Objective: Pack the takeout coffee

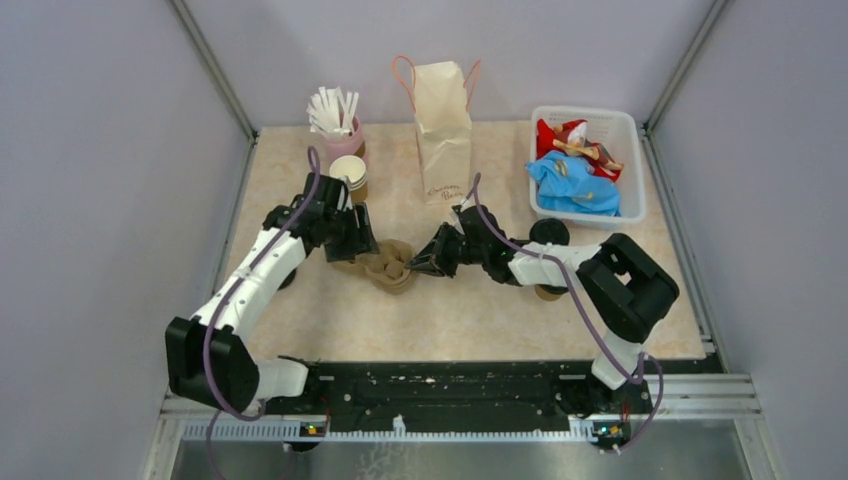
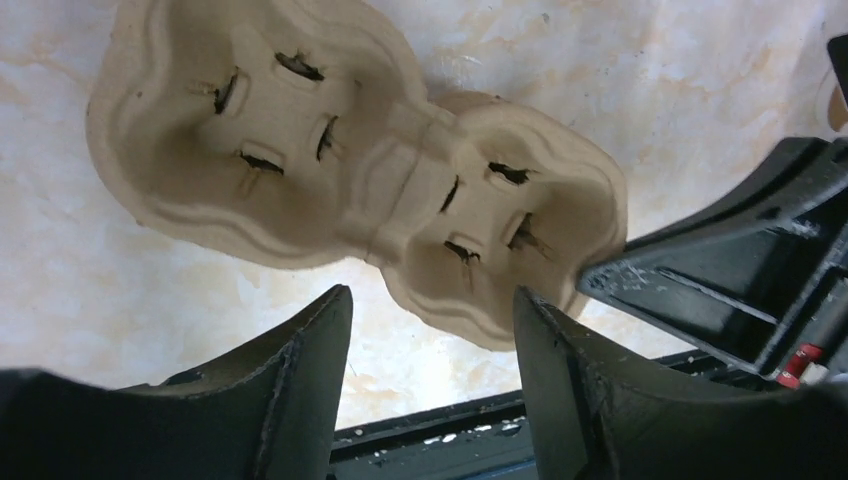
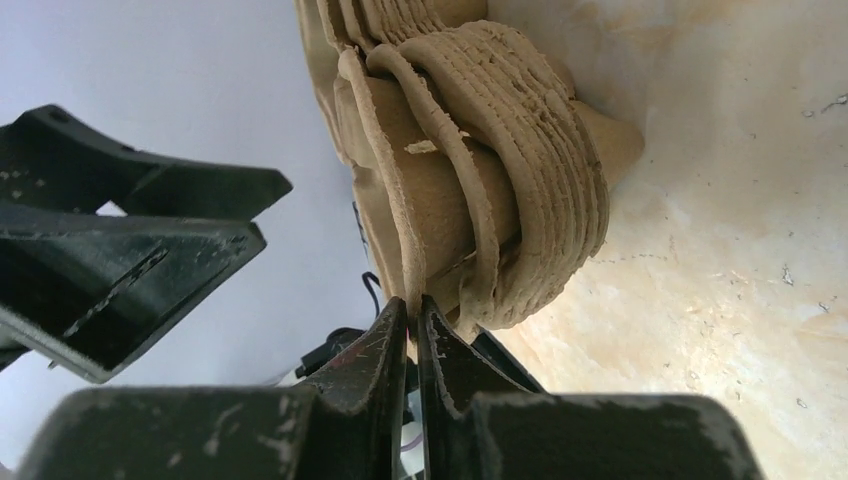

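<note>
A brown pulp cup carrier with two wells lies mid-table; in the right wrist view it is the top of a nested stack. My right gripper is shut on the thin rim at the carrier's right end. My left gripper hangs open above the carrier's left end, with nothing between its fingers; both wells of the carrier are empty. One takeout coffee cup shows as a black lid behind my right forearm, and a brown cup edge peeks out below that forearm.
A tall paper bag with pink handles stands at the back centre. Left of it are a pink cup of white straws and a stack of lidless cups. A white bin of red and blue packets sits back right.
</note>
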Motion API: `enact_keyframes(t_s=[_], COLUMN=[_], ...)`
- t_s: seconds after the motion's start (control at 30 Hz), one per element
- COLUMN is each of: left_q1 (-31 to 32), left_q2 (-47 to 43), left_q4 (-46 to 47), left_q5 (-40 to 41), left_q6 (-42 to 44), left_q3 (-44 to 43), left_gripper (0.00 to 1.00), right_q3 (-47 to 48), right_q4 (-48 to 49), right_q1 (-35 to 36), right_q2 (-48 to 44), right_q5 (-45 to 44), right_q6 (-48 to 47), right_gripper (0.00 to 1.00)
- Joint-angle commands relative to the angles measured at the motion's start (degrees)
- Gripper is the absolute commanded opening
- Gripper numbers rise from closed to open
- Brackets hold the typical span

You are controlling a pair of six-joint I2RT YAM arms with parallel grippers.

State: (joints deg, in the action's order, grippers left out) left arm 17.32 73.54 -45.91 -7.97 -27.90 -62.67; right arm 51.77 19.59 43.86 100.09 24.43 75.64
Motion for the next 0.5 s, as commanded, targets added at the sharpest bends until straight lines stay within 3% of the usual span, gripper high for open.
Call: enact_keyframes(t_s=[0.0,0.17,0.27,0.47], left_q1=[-1.6,-2.9,-2.9,-2.9], left_q2=[2.3,7.7,10.5,9.9], left_q4=[6.8,8.3,9.3,11.2], left_q5=[-3.4,-5.1,-7.8,-7.3], left_q6=[5.0,8.6,8.1,6.4], left_q3=[1.2,1.6,2.6,5.3], left_gripper=[0.68,0.70,0.66,0.61], right_q3=[0.9,1.1,1.6,3.6], right_q4=[-0.1,-1.0,-2.1,-6.8], right_q1=[-0.6,-0.6,-0.5,0.7], right_q2=[-1.9,-1.2,-0.5,0.2], right_q5=[1.1,0.9,0.8,-1.0], right_q6=[-0.4,-0.4,-0.4,-1.0], right_gripper=[0.09,0.12,0.15,0.22])
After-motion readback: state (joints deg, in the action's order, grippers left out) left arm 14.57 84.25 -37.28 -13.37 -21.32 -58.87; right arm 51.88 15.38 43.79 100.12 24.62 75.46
